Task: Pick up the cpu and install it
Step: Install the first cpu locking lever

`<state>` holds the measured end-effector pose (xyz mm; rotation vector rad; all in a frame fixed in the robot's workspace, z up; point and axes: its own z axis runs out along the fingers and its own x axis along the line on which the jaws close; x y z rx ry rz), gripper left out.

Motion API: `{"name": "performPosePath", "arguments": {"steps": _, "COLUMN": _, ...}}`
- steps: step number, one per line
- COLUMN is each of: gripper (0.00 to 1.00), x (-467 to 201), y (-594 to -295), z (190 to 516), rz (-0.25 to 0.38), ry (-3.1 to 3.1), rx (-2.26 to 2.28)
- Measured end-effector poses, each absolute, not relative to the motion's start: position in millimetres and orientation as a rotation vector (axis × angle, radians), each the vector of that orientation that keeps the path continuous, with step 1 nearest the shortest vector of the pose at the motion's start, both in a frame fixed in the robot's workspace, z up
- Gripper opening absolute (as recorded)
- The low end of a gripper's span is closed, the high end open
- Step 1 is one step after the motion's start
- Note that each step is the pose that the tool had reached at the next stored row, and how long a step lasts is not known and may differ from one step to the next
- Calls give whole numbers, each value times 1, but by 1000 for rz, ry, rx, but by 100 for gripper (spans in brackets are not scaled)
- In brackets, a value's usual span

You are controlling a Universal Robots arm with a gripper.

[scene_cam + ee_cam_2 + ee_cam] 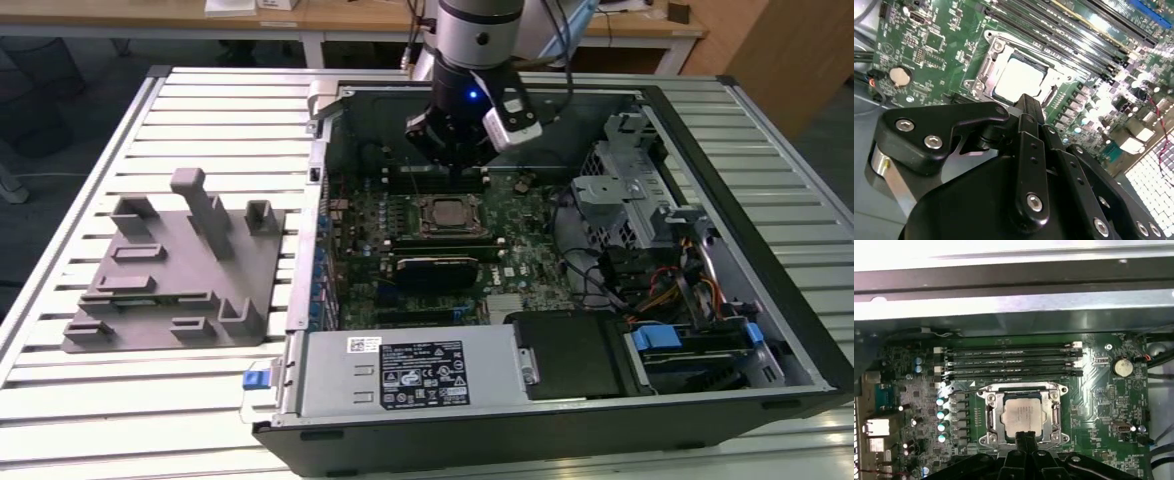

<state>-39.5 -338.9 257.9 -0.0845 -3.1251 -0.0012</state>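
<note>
1. Looking in the first wrist view, you find the cpu (1023, 415) seated in its socket (991, 416), with the gripper (1024, 436) closed tight, empty, just beside it.
2. Your exterior view adds the grey tray (160, 290) beside the computer case (534, 445).

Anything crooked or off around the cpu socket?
Nothing stands out. The cpu lies square in the socket frame, edges parallel to it, no visible tilt or damage. The gripper hangs over one edge.

cpu (1019, 77): pale metal top, lying flat inside socket frame (983, 75)
tool (1026, 101): black, fingers together, nothing held, tip in front of cpu's edge, contact unclear
motherboard (929, 45): green, carries coin cell (900, 76) and memory slots (1064, 25)
</note>
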Motion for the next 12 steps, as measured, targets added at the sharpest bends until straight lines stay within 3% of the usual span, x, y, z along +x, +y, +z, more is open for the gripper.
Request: {"name": "performPosePath", "arguments": {"steps": 12, "gripper": 11, "x": -51, "y": -339, "z": 257, "rz": -12, "ry": -3129, "rx": -4}}
